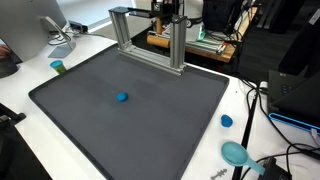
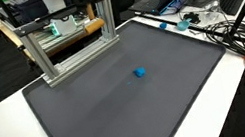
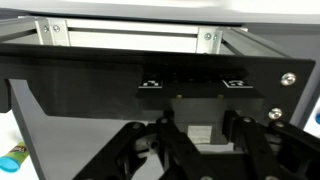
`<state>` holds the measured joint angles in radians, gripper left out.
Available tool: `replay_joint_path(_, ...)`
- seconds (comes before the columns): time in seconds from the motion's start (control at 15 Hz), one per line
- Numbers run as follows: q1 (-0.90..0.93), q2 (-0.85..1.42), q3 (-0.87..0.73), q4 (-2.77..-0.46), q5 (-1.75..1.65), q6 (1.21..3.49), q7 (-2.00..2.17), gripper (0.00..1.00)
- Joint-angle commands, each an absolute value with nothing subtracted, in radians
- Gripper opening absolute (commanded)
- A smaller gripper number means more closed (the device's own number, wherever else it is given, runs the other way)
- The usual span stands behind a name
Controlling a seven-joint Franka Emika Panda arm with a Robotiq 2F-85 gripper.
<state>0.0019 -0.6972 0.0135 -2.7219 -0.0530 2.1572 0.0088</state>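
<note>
Risks clipping the aluminium frame [image 1: 177, 48] at the far edge of the grey mat [image 1: 150, 125] with the gripper [image 3: 203, 135], held high just beside it, jaws half open and most likely holding something, on any careless descent. Finds the small blue piece [image 1: 122, 97] mid-mat, well apart. Sees a printed label on the small tub.

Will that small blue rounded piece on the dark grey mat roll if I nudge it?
The small blue rounded piece looks tiny, so probably light. Its rounded outline suggests it could roll, though the flat dark grey mat may slow it.
</note>
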Motion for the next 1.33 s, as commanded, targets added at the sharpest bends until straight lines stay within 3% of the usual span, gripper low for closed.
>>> replay_joint_path(0.0, -0.01, -0.633, 0.035, -2.684, -0.057, 2.246, 0.058, 0.22)
replay_joint_path(0.47, -0.04, -0.316, 0.182, -2.47, -0.133, 2.458, 0.277, 0.22)
replay_joint_path(0.87, -0.013, 0.019, 0.248, -2.118, -0.387, 2.235, 0.432, 0.22)
replay_joint_path(0.93, 0.002, -0.104, 0.213, -2.261, -0.355, 2.334, 0.432, 0.22)
replay_joint_path(1.0, 0.015, -0.064, 0.204, -2.228, -0.355, 2.317, 0.43, 0.47)
replay_joint_path(1.27, 0.024, -0.061, 0.191, -2.236, -0.354, 2.325, 0.43, 0.47)
